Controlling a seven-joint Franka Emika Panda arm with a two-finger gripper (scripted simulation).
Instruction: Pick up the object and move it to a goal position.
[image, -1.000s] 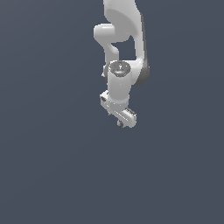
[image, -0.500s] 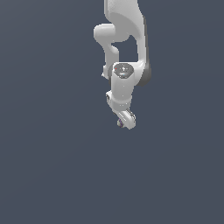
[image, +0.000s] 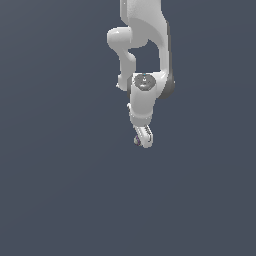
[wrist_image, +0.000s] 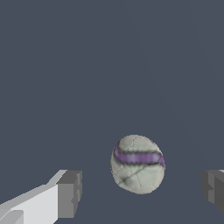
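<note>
— The object: where does it lie?
— On the plain dark grey surface, between the two fingers of the gripper. In the wrist view it is a cracked grey-tan lump with a purple band across it.
— Is the gripper touching it?
— No. The jaws stand wide apart; one grey pad and the other each show a clear gap to the object, which sits somewhat nearer the second pad.
— And from the exterior view?
— The white arm reaches down from the top edge, with the gripper at its lowest point. A small purplish speck at the exterior view's left of the fingertips is the object; detail there is too small to judge.
</note>
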